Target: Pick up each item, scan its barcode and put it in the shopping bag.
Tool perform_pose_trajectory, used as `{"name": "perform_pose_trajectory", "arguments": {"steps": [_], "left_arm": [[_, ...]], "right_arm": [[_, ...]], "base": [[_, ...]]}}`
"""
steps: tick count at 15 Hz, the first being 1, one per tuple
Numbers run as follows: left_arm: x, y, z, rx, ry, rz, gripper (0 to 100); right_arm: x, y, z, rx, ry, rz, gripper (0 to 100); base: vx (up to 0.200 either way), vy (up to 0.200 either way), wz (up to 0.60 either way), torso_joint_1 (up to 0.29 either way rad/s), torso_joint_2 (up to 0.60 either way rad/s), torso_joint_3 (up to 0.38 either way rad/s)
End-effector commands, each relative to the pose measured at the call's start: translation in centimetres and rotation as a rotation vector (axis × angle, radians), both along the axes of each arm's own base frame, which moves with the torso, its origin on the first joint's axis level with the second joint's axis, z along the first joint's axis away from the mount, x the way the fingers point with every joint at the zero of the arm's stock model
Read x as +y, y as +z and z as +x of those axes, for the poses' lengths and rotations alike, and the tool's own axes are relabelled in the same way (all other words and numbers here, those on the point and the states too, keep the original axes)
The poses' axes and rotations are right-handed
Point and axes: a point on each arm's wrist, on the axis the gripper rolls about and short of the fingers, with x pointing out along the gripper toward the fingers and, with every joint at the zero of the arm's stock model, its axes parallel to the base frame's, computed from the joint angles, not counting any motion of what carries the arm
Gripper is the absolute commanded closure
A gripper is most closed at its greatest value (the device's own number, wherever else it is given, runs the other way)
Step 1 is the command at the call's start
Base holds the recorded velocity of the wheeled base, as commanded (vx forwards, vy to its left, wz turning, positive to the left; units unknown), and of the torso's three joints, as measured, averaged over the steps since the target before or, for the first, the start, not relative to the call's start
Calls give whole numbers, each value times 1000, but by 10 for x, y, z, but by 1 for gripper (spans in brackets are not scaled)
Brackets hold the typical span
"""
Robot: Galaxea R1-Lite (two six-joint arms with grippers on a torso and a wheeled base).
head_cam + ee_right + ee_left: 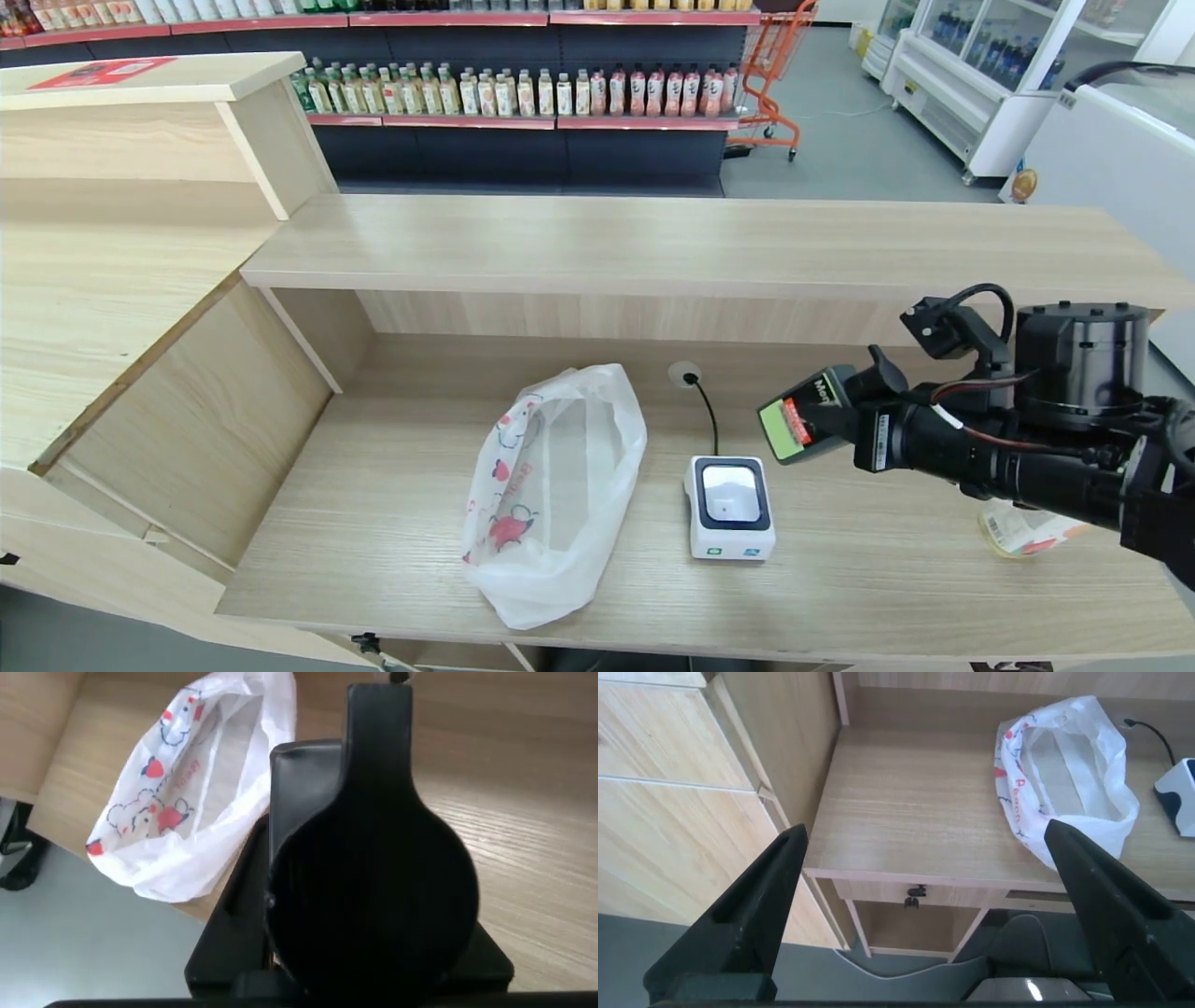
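Right tool (840, 420) is clamped on a small box (794, 425), green end facing out, held up off the desk (887, 579). The right arm comes in from the robot's right, forearm close to level. The scanner (731, 504) sits below the tool, just to its left, and the shopping bag (551, 485) lies beyond that, mouth open. A clear packet (1022, 532) rests under the forearm. Left tool (924, 831) hangs with fingers spread wide, nothing between them, off the desk's near edge, the bag ahead to its right.

On the counter (373, 532), the shopping bag (551, 495) is laid left of the scanner (731, 506), a box (803, 423) held above to its right.
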Motion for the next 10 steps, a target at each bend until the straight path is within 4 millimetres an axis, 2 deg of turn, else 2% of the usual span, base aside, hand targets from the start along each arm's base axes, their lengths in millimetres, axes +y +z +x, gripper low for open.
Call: {"name": "perform_pose_trajectory", "arguments": {"steps": [1, 3, 7, 10], "left_arm": [[0, 0, 0, 1, 0, 2, 0], [0, 0, 0, 1, 0, 2, 0], [0, 0, 0, 1, 0, 2, 0], [0, 0, 0, 1, 0, 2, 0]], "right_arm": [[1, -1, -1, 6, 5, 3, 100], [4, -12, 6, 60, 30, -6, 100], [46, -51, 53, 134, 117, -62, 100], [77, -70, 70, 130, 187, -94, 100]], "base": [[0, 0, 0, 0, 0, 0], [0, 0, 0, 0, 0, 0], [0, 0, 0, 0, 0, 0], [0, 0, 0, 0, 0, 0]]}}
